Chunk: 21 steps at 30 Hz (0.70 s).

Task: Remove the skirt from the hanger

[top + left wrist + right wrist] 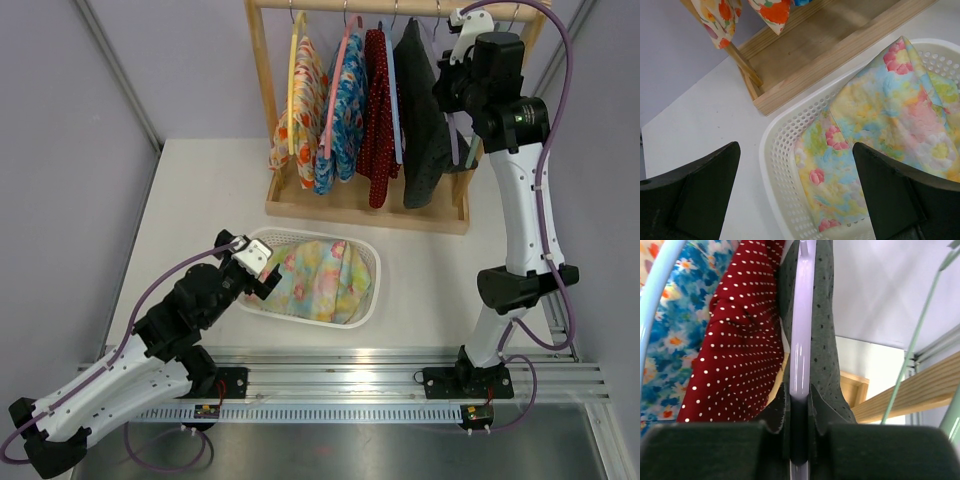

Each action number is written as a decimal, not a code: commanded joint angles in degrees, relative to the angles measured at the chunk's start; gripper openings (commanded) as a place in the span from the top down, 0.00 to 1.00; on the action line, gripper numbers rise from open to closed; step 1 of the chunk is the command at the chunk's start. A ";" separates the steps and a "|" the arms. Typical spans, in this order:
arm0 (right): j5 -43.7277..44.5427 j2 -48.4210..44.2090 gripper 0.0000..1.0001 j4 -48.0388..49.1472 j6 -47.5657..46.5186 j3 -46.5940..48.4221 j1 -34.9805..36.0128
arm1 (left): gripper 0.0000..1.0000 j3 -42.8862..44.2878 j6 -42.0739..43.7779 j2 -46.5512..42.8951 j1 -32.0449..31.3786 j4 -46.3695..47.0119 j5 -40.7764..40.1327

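Status: the dark dotted skirt (420, 110) hangs on its lilac hanger (801, 340) at the right end of the wooden rack (260, 90), beside a red dotted garment (735, 340) and a blue floral one (665, 340), so count the removal as not yet done. A pastel floral garment (890, 130) lies in the white basket (771, 145) on the table (200, 200) in front of the rack. Judged from this, you are at the gripping step, and stripping the skirt off and dropping it in the basket are left. Right arm: reaches up and forward, forearm near vertical, wrist bent over at rack height. The right gripper (799, 400) has its jaws drawn together on the lilac hanger's bar, with dark skirt cloth hanging behind the bar and pressed against the fingers. You cannot tell from the wrist view whether cloth is also pinched between pad and bar. Left arm: folded low, elbow back, and the left gripper (796, 150) hangs over the near-left rim of the basket, jaws spread wide, holding nothing and clear of the pastel cloth. Watch, as a judgement only, that a pull on the hanger may swing the neighbouring garments.
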 commanded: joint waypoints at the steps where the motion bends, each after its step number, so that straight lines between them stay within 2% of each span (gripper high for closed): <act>1: 2.54 -0.99 1.00 3.11 -1.91 2.28 0.43 | 0.01 0.32 0.74 -0.24 0.24 2.48 0.05; 10: -0.44 -6.70 1.00 9.70 -2.97 4.65 0.43 | 0.01 -0.20 0.03 -2.17 0.24 3.44 3.38; 21: -4.05 -11.97 1.00 9.97 -0.86 3.16 0.35 | 0.01 -0.82 -0.49 -3.49 0.32 4.50 7.08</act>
